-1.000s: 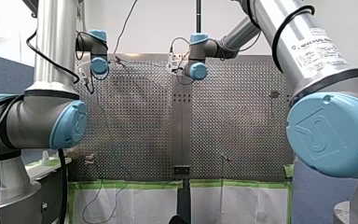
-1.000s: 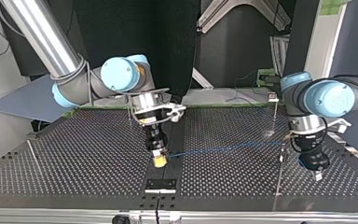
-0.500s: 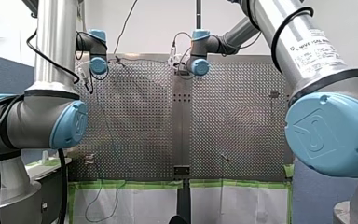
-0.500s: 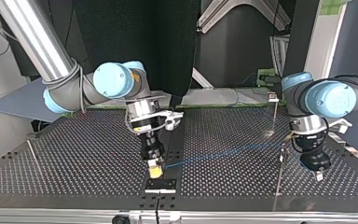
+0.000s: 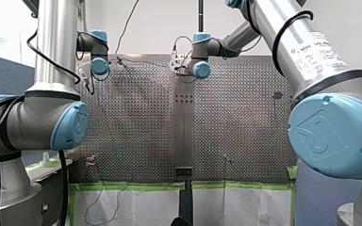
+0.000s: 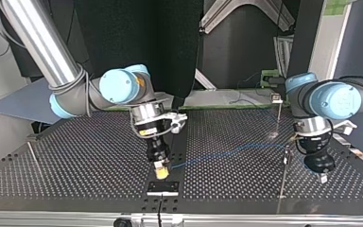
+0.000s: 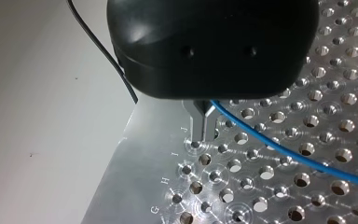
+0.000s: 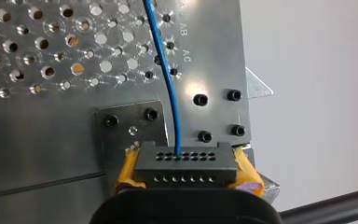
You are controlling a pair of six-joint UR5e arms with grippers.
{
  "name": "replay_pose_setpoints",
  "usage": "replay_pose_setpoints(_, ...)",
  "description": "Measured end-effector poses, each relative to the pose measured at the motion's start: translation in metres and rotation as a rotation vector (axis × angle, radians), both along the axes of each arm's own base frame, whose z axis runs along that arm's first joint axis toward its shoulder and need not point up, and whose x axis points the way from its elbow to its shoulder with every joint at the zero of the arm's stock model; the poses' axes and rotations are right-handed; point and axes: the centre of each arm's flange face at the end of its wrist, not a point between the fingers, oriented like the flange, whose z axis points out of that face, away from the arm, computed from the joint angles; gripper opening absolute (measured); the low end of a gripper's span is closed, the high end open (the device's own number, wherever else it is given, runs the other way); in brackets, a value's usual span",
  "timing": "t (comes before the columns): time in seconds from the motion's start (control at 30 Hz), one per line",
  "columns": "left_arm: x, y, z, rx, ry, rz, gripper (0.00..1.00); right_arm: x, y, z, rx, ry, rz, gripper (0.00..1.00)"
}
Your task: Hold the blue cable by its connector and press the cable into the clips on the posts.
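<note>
tool on my right arm (image 8: pixel 186 176) is clamped on the black connector (image 8: pixel 186 161), its yellow pads (image 8: pixel 127 170) pressing the two short ends so that the rows of holes and the blue cable (image 8: pixel 170 88) leaving them are free. the right wrist view shows the cable running straight out from the connector over the perforated worktop (image 8: pixel 37 51). in the top view this tool hangs low near the middle of the worktop's edge nearest that camera, close to a small black plate (image 6: pixel 162 187). from there the cable runs in a shallow sag toward the worktop's side edge at that view's right, where my left tool (image 6: pixel 320 176) sits low just beside a thin post (image 6: pixel 282 182). the left wrist view has the cable coming out from under that tool, but whether it grips the cable i cannot tell. i judge the connector hold is there to steer and tension the span for lowering into a clip; no clip shows clearly enough to call the cable seated.
</note>
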Motion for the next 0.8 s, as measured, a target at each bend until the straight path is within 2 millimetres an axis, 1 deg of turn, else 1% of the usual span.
replay_pose_setpoints(0.4,-0.0002,0.0,-0.0006,-0.003,0.001,0.0,0.0,0.0017,0.0022,-0.0001,0.0,0.003,0.004,0.0)
replay_pose_setpoints(0.43,-0.0003,-0.0002,-0.0005,-0.003,0.001,0.0,0.04,0.0019,0.0025,0.0,0.0,0.003,0.005,0.0)
replay_pose_setpoints(0.47,-0.0003,-0.0003,-0.0004,-0.003,0.001,-0.001,0.14,0.0021,0.0028,-0.0001,0.0,0.004,0.005,0.0)
replay_pose_setpoints(0.5,-0.0003,-0.0006,-0.0005,-0.003,0.002,-0.001,0.14,0.0023,0.0032,-0.0002,0.001,0.005,0.006,0.0)
replay_pose_setpoints(0.53,-0.0004,-0.0009,-0.0007,-0.003,0.003,-0.001,0.22,0.0025,0.0035,-0.0003,0.001,0.006,0.006,0.0)
replay_pose_setpoints(0.57,-0.0006,-0.001,-0.0009,-0.003,0.005,0.0,0.37,0.0027,0.0039,-0.0003,0.001,0.007,0.006,0.0)
replay_pose_setpoints(0.6,-0.0009,-0.0009,-0.0014,-0.004,0.008,0.001,0.37,0.003,0.0043,-0.0004,0.001,0.008,0.007,0.0)
replay_pose_setpoints(0.63,-0.0015,-0.0005,-0.002,-0.007,0.013,0.005,0.52,0.0034,0.0049,-0.0005,0.001,0.009,0.007,0.0)
replay_pose_setpoints(0.67,-0.0022,-0.0002,-0.0024,-0.01,0.017,0.009,0.62,0.0038,0.0054,-0.0006,0.001,0.01,0.008,0.0)
replay_pose_setpoints(0.7,-0.0029,-0.0001,-0.0031,-0.013,0.023,0.013,0.62,0.0042,0.0059,-0.0006,0.001,0.01,0.009,0.0)
replay_pose_setpoints(0.73,-0.004,0.0003,-0.0041,-0.018,0.031,0.021,0.71,0.0049,0.0067,-0.0006,0.001,0.011,0.01,0.0)
replay_pose_setpoints(0.77,-0.0047,0.0004,-0.0049,-0.021,0.037,0.026,0.77,0.0053,0.0073,-0.0006,0.001,0.011,0.011,0.0)
replay_pose_setpoints(0.8,-0.0055,0.0004,-0.0057,-0.023,0.044,0.031,0.77,0.0058,0.0079,-0.0007,0.001,0.011,0.012,0.0)
